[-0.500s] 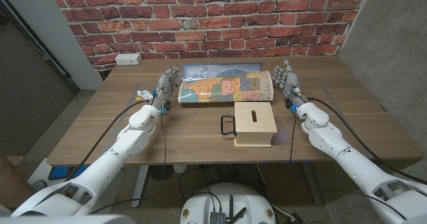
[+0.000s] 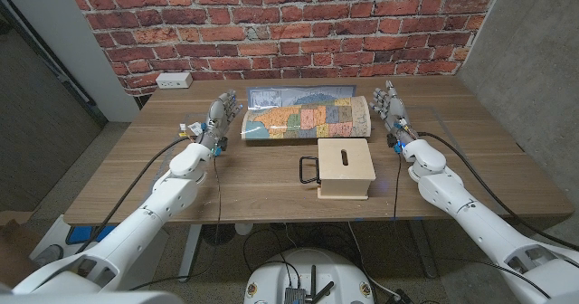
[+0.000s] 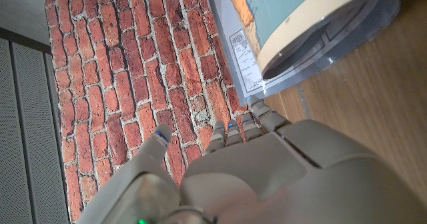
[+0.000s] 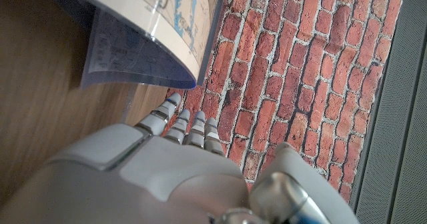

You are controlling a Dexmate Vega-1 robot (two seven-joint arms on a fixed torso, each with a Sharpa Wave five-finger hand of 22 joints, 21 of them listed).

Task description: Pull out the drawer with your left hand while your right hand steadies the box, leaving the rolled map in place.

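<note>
- Box (image 2: 345, 168) sits mid-table, drawer shut, black handle (image 2: 309, 170) facing robot's left.
- Rolled map (image 2: 308, 116) lies behind box; wrist views show its open ends.
- Left hand (image 2: 220, 121), right hand (image 2: 392, 112) flank map, fingers extended, holding nothing.

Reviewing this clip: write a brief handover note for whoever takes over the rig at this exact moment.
Left hand: holds nothing, fingers apart, at the left end of the rolled map.
Right hand: holds nothing, fingers apart, at the map's right end.
Wooden box sits in front of the map, near the table's front edge; its black drawer handle points toward the robot's left.
Done: nothing; the drawer looks shut and neither hand touches the box.
Left: right hand onto the box, left hand to the handle, pull the drawer, map stays put.
</note>
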